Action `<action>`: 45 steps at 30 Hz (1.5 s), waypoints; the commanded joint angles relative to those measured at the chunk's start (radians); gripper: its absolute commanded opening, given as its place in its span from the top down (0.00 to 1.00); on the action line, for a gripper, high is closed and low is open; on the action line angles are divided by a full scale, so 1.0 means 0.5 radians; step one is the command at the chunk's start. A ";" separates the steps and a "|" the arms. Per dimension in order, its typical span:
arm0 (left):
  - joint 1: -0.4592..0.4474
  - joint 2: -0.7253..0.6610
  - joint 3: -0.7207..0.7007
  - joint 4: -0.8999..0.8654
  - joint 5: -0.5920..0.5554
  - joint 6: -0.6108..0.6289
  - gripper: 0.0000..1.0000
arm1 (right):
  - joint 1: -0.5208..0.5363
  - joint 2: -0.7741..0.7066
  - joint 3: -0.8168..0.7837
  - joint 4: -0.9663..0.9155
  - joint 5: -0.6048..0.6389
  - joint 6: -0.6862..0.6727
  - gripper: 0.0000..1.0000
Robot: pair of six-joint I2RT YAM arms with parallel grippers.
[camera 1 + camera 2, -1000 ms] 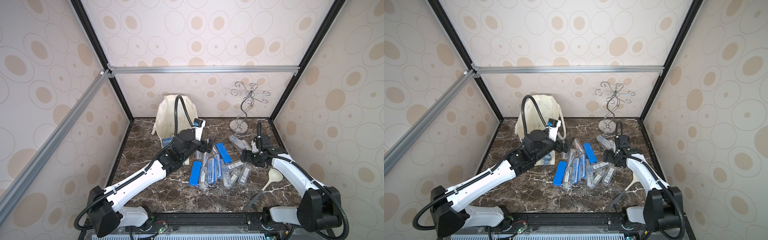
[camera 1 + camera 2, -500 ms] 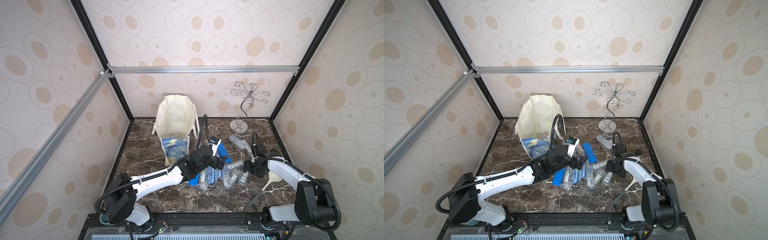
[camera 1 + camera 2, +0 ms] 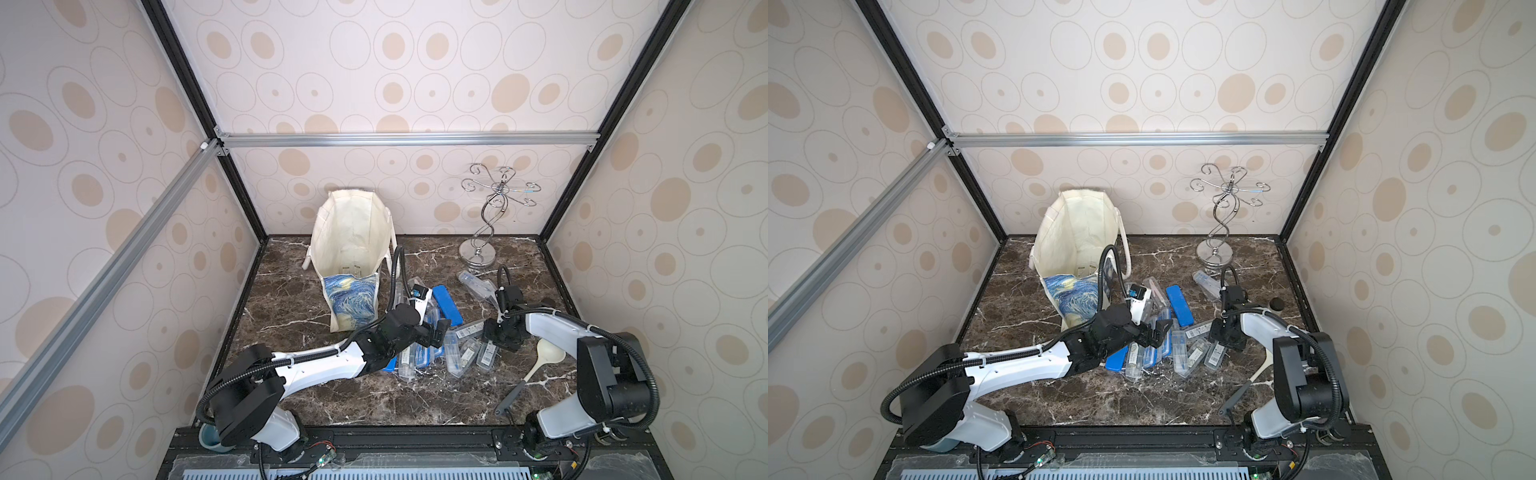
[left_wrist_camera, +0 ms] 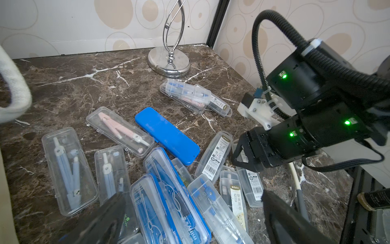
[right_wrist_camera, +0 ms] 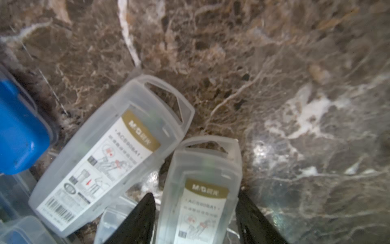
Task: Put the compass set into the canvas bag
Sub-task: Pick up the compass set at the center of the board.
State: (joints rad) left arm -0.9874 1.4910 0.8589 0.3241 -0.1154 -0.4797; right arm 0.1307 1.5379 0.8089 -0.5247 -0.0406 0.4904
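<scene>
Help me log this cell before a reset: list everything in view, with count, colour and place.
canvas bag: one, cream with a blue-and-yellow painted face, standing open at the back left.
clear compass set cases: a dozen or so, clear, some blue-backed, piled mid-table; two lie apart near the stand.
solid blue cases: two, blue, at the pile's far and left edges.
metal stand: one, chrome, back right.
spoon: one, cream bowl with dark handle, front right.
marble tabletop: one, dark brown with white veins.
left gripper: black, over the pile, jaws open.
right gripper: black, jaws either side of a labelled clear case; grip unclear.
</scene>
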 commanded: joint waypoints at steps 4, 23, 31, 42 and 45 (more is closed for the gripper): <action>-0.014 0.064 0.030 0.145 0.033 -0.068 0.00 | 0.000 0.112 0.020 -0.024 0.090 0.009 0.47; -0.016 0.165 -0.126 0.693 0.373 -0.033 0.00 | 0.000 -0.234 0.026 0.078 -0.132 -0.026 0.56; -0.010 0.228 -0.231 1.080 0.450 -0.010 0.00 | 0.000 -0.504 0.136 0.103 -0.268 -0.166 0.56; -0.010 0.509 0.007 1.179 0.620 -0.069 0.03 | 0.001 -0.701 0.356 0.256 -0.659 -0.151 0.56; -0.010 0.600 0.142 1.121 0.631 -0.114 0.05 | 0.000 -0.746 0.388 0.287 -0.670 -0.145 0.56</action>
State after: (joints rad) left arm -0.9878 1.7645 0.8436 0.8551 0.1719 -0.5087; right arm 0.1307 1.1950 0.9703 -0.4160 -0.3328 0.4141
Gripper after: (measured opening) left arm 0.955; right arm 0.457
